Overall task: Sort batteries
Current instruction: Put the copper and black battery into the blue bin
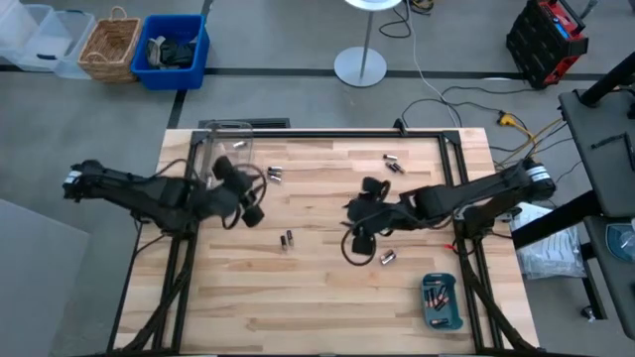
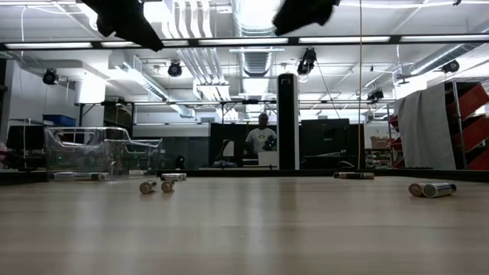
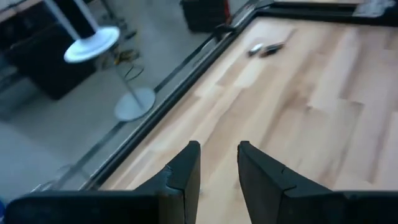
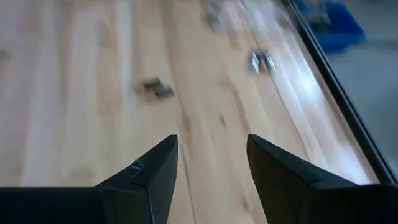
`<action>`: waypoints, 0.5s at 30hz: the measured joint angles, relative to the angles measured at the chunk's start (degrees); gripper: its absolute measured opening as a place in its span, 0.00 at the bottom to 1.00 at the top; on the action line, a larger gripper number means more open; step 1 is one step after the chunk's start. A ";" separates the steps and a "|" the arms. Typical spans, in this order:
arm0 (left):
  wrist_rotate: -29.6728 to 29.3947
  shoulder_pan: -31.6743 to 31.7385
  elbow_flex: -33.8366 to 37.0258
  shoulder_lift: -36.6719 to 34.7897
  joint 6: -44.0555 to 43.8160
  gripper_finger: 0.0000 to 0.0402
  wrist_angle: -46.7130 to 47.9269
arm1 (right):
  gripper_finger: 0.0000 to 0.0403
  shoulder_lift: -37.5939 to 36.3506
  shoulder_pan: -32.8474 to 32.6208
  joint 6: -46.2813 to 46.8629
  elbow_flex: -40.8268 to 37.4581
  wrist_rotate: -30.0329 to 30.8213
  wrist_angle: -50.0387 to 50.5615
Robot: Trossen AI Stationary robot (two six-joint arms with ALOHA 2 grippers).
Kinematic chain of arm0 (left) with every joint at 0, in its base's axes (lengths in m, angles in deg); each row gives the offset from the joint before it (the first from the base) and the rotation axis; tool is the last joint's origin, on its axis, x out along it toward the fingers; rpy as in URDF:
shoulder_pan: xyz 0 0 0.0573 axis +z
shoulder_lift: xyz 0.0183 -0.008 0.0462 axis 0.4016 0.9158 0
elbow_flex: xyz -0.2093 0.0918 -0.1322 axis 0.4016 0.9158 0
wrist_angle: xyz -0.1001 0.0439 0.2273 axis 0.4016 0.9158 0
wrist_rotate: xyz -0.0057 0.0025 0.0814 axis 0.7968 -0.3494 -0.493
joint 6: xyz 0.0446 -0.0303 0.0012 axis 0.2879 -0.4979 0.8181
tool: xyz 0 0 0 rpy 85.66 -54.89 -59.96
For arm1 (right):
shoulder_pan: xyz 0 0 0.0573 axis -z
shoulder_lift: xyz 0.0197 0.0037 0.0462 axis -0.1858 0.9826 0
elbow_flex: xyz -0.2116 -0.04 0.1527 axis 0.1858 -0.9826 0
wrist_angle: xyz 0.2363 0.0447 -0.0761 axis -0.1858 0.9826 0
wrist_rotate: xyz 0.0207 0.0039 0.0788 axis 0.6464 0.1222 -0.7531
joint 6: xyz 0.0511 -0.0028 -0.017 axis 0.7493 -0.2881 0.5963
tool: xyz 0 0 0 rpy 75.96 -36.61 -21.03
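Note:
Batteries lie scattered on the wooden table: a pair [image 1: 275, 175] near the clear plastic box [image 1: 223, 149], a pair [image 1: 288, 239] at mid-table, a few [image 1: 393, 162] at the far right, and two [image 1: 387, 257] near the right arm. More batteries lie in the teal tray [image 1: 440, 300]. My left gripper [image 1: 253, 210] hovers open above the table right of the box, with nothing between its fingers [image 3: 186, 174]. My right gripper [image 1: 350, 210] hovers open at mid-table. Ahead of it lie the mid-table pair [image 4: 157, 89] and the pair by the box [image 4: 263, 60].
In the low view the clear box [image 2: 99, 150] stands at the far left, with batteries [image 2: 157, 186] in front of it and others [image 2: 432, 189] at the right. A person [image 2: 263, 137] stands in the room behind. A black frame [image 1: 327, 132] edges the table.

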 joint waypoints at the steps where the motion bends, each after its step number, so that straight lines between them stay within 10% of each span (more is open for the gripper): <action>1: -0.69 -1.60 0.98 -0.03 -0.08 0.22 -1.32 | 0.46 -0.71 0.31 1.49 0.00 0.61 2.73; 15: -1.43 -8.12 8.68 0.16 7.31 0.22 -11.00 | 0.45 -2.45 1.99 14.74 -1.03 -2.05 26.19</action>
